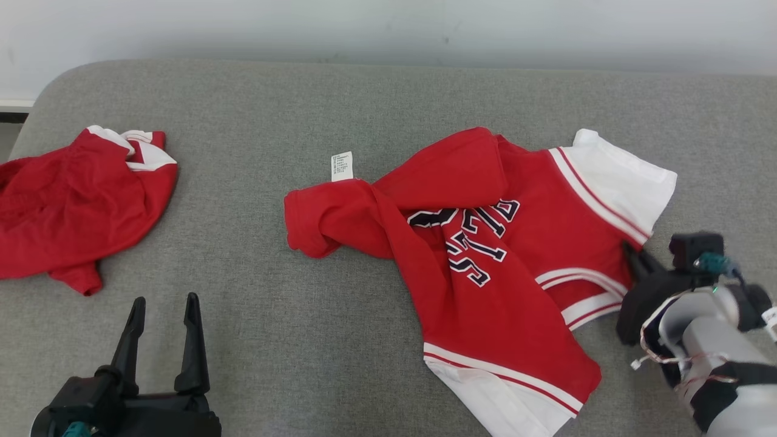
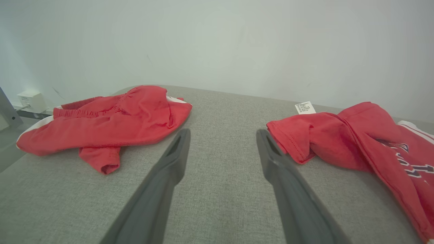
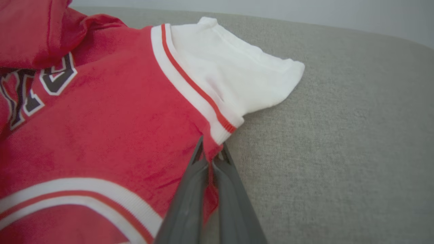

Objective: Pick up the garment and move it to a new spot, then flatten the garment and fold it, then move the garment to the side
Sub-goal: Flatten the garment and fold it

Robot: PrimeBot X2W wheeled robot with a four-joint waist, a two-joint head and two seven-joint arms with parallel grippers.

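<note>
The garment (image 1: 485, 243) is a red jersey with white sleeves, striped trim and dark lettering, lying crumpled on the grey cushioned surface (image 1: 364, 103) right of centre. My right gripper (image 1: 631, 255) is at its right edge, below the white sleeve (image 1: 625, 176). In the right wrist view that gripper (image 3: 212, 154) is shut on the garment, with a pinch of red cloth (image 3: 135, 118) between the fingertips. My left gripper (image 1: 162, 303) stands open at the lower left, over bare fabric. Seen from the left wrist, its fingers (image 2: 176, 152) straddle the gap beside the garment's red hem (image 2: 305, 142).
A second red piece of clothing (image 1: 73, 206) lies bunched at the far left, reaching the surface's left edge, also in the left wrist view (image 2: 112, 118). A white wall (image 1: 388, 24) runs behind. A white care label (image 1: 342, 165) sticks out from the garment's top-left fold.
</note>
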